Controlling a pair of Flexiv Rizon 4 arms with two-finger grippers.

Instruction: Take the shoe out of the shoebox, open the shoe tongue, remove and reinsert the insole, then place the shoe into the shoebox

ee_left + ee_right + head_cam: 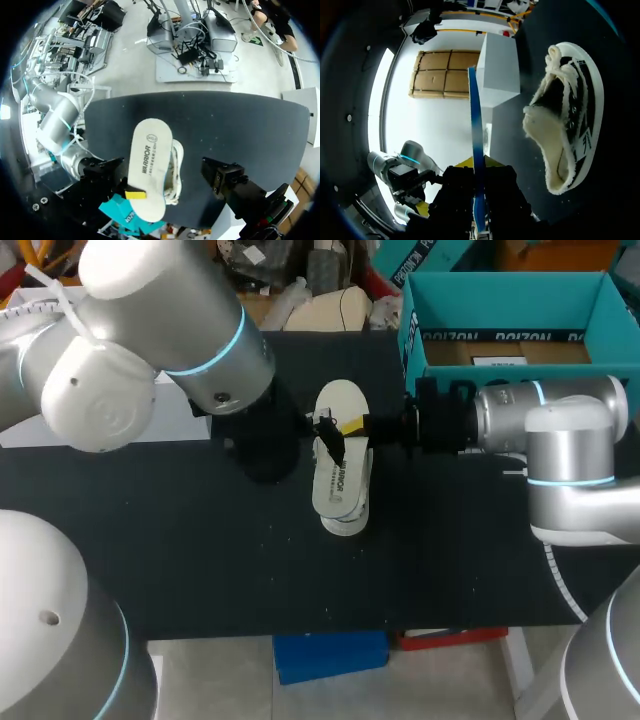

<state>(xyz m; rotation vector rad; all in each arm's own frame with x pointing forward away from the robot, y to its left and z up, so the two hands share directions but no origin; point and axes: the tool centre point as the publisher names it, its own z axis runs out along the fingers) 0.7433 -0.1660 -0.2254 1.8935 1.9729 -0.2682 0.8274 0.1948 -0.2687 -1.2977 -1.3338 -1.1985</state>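
From above: right gripper (352, 425) clamped on a white insole (338, 400) bearing dark lettering, over the pale shoe (348, 525) on the black table (200, 560), printed teal shoebox (505, 295) beyond; left gripper (268, 455) beside them, open. From the left wrist: lettering and a round stamp along the insole (149, 170), shoe (176, 170) peeking beneath. From the right wrist: insole (475, 115) edge-on in that grip (478, 163), shoe (570, 120) ahead, cream lining.

The insole (337, 440) pinched in my right gripper (352, 426) is showing a smooth, matt white face. The shoe (567, 125) is baring woven canvas, cord-like laces and a fuzzy, fleecy lining. The table (200, 560) is wearing matt black cloth, and the shoebox (500, 300) is looking like matt teal cardboard.
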